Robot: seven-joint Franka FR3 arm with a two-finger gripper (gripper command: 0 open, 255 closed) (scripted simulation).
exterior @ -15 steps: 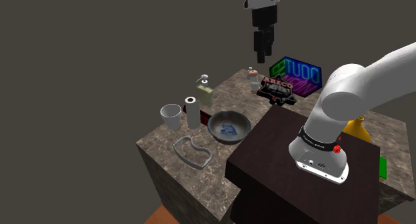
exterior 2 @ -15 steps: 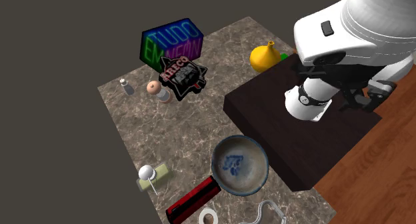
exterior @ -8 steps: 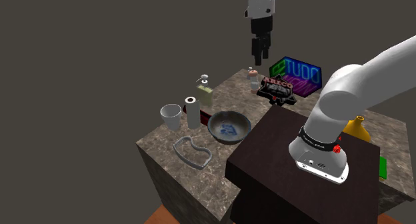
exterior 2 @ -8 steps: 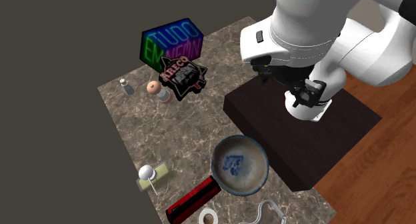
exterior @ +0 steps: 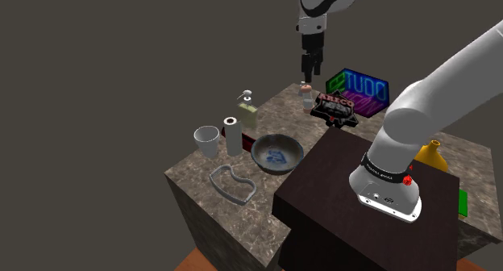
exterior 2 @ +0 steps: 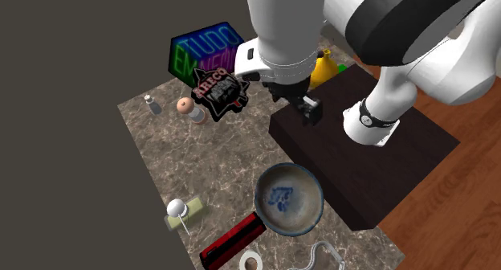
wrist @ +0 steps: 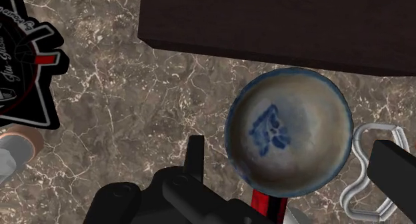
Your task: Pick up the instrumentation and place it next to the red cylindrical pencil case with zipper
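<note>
The dark brown stand sits nearest, carrying the white arm, on a veined marble countertop. Just beyond the stand's edge lies a grey bowl with a blue mark inside. Beside it at the counter's near corner is a silvery loop shaped like a carabiner. A white cup and an upright paper roll stand behind the loop. The red pencil case lies flat just beside the bowl, between it and the paper roll, one end at the bowl's rim. A soap dispenser stands near the pencil case on the side away from the bowl. Which of the pieces counts as the instrumentation I cannot tell. On the stand's far side, at the shoulder view's right, rests a yellow gourd-shaped vessel. Farther along the counter lies a black star-shaped plaque lettered ARLCO. A peach-coloured round piece sits just beside the plaque and a small shaker a little apart. A box with neon lettering stands behind the plaque. The gripper hangs high above the counter with its fingers pointing down. They are spread wide with nothing between them, and far below the gap lie the bowl's rim and the pencil case.
</note>
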